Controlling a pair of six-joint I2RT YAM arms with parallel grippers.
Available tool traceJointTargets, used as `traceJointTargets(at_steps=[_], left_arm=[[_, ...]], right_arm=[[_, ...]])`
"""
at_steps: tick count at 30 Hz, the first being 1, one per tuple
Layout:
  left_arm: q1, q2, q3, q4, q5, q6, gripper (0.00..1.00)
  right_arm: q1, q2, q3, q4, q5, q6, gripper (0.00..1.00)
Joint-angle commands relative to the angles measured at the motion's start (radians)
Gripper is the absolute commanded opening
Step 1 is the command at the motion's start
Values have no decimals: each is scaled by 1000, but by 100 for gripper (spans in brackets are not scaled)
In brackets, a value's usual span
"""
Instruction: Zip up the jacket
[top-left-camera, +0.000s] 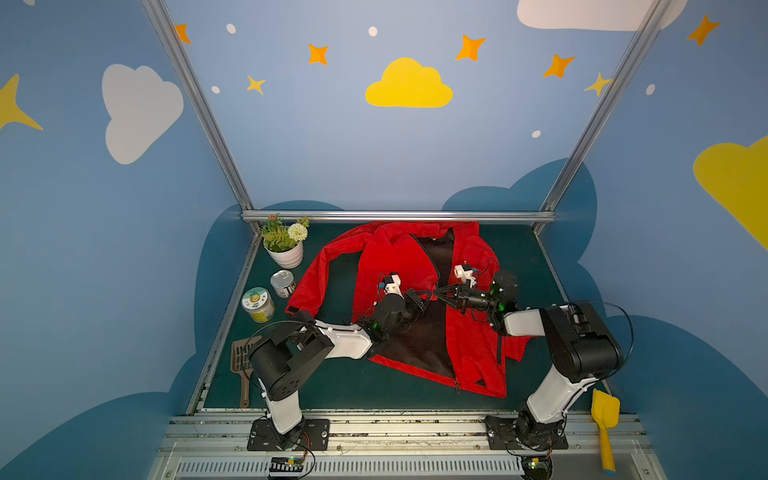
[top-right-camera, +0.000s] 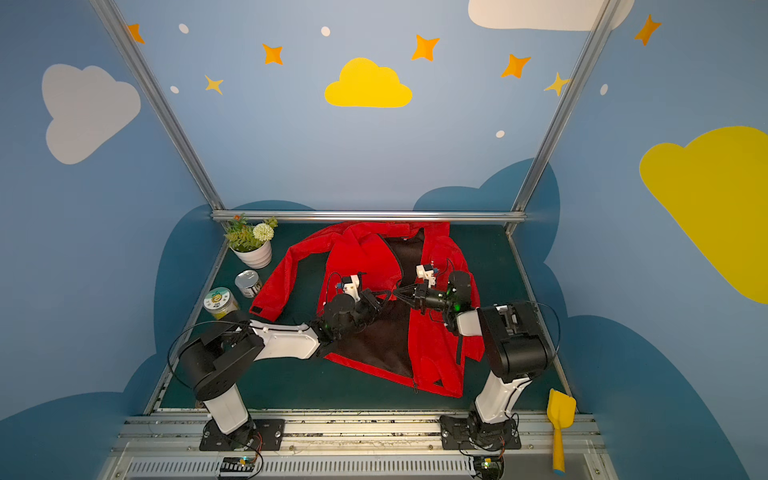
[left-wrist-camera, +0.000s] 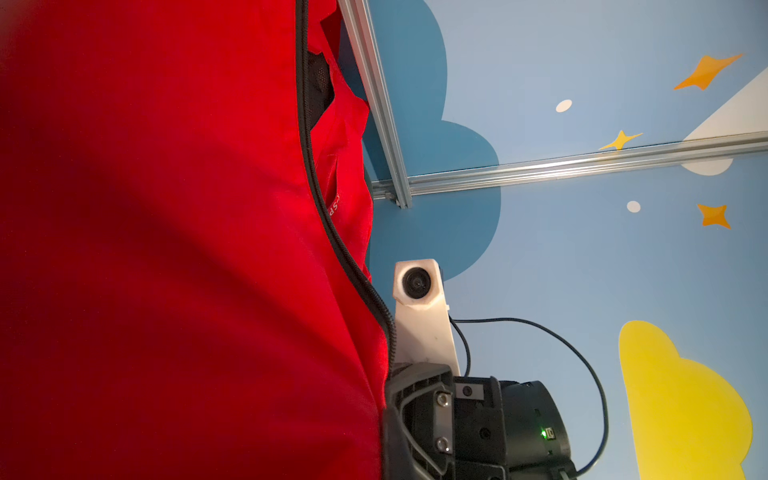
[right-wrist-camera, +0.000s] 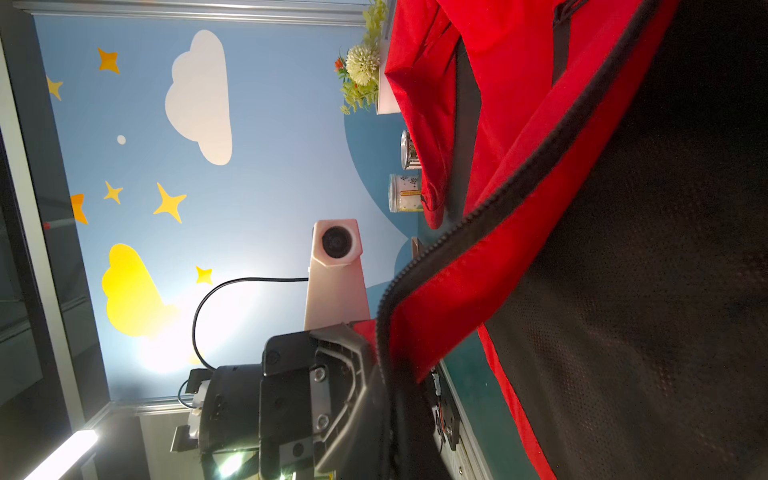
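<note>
Top views show a pot (top-left-camera: 286, 255) holding a plant (top-left-camera: 279, 235) near the jacket (top-left-camera: 386, 253).

We find no text that reads whole. In the left wrist view the jacket (left-wrist-camera: 166, 249) carries small white lettering (left-wrist-camera: 334, 205) on a red fold just beside its black zipper (left-wrist-camera: 303, 124). We make out what may be an S and a P, and the rest is hidden. At the left of both top views, the jar (top-left-camera: 258, 305) lid bears a round emblem and the can (top-left-camera: 283, 284) a label, both too small to read.
</note>
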Motion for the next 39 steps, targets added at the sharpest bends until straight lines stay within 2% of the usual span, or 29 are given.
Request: traceJointTargets(at_steps=[1, 2, 9, 15, 19, 21, 23, 27, 35, 39], left_arm=[[-9, -18, 26, 31, 58, -5, 12], [-8, -23, 24, 27, 54, -6, 16], [-5, -24, 24, 25, 59, -2, 21], [-1, -24, 22, 28, 59, -4, 28], [5, -13, 19, 26, 76, -21, 47], [5, -2, 10, 41, 72, -32, 49], [9, 12, 3, 65, 65, -48, 48], [19, 33, 3, 88, 60, -55, 38], [42, 13, -24, 69, 36, -28, 38], [43, 7, -32, 62, 36, -25, 29]], right_arm=[[5, 21, 20, 94, 39, 50, 0], [5, 21, 15, 102, 39, 53, 0], [9, 17, 2, 97, 36, 52, 0], [20, 9, 21, -7, 29, -5, 0], [17, -14, 20, -36, 24, -29, 0], [13, -39, 15, -53, 27, -40, 0], [13, -58, 10, -65, 23, -45, 0], [11, -86, -17, -66, 20, -46, 0], [-8, -146, -64, -102, 25, -67, 0], [-18, -177, -66, -110, 25, -69, 0]])
